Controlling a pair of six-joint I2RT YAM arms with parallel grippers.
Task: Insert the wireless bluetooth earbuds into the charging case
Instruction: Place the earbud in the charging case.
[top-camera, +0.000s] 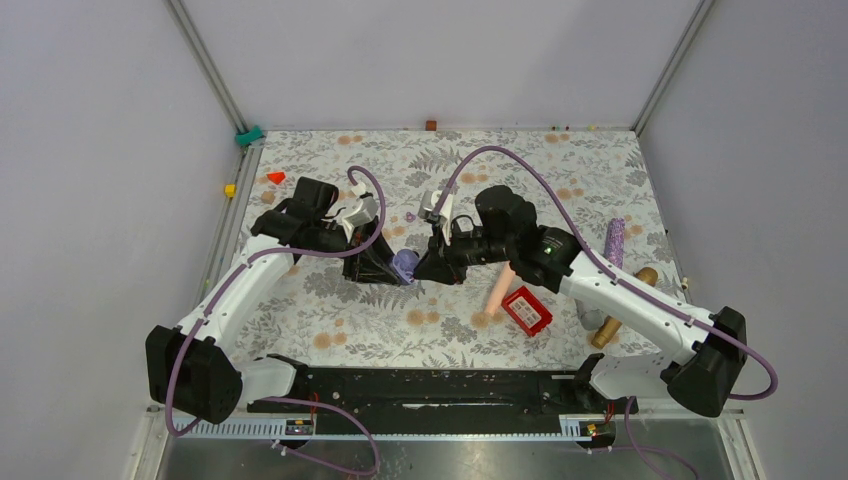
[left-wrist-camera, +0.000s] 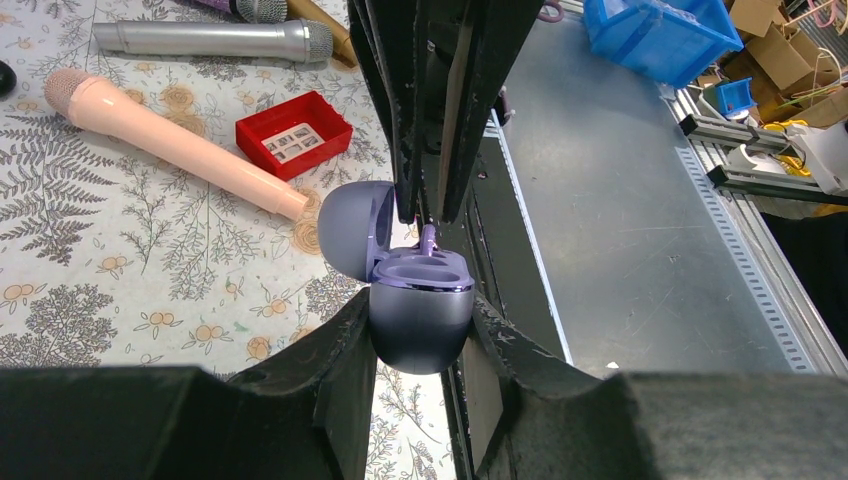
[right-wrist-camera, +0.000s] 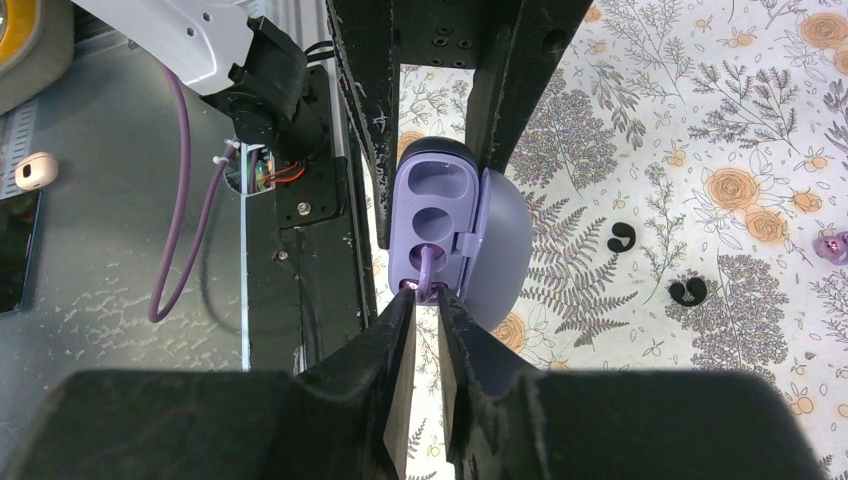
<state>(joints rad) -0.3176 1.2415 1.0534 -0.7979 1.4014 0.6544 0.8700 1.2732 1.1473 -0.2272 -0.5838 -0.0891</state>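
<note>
The charging case (left-wrist-camera: 420, 330) is a lavender-purple oval shell, not black, with its lid (left-wrist-camera: 352, 228) hinged open. My left gripper (left-wrist-camera: 420, 308) is shut on the case's lower half and holds it above the table. The case also shows in the top view (top-camera: 404, 265) and the right wrist view (right-wrist-camera: 432, 200). My right gripper (right-wrist-camera: 428, 294) is slightly open around the stem of a purple earbud (right-wrist-camera: 428, 266), whose head sits at the case's end socket. The other two sockets look empty. A small purple piece (right-wrist-camera: 832, 246), possibly the second earbud, lies on the cloth.
A pink microphone (left-wrist-camera: 170, 140), a red box (left-wrist-camera: 293, 133) and a silver microphone (left-wrist-camera: 215, 40) lie right of the grippers. Two small black C-shaped pieces (right-wrist-camera: 621, 237) lie on the floral cloth. A purple microphone (top-camera: 615, 240) and a red wedge (top-camera: 276, 177) lie further out.
</note>
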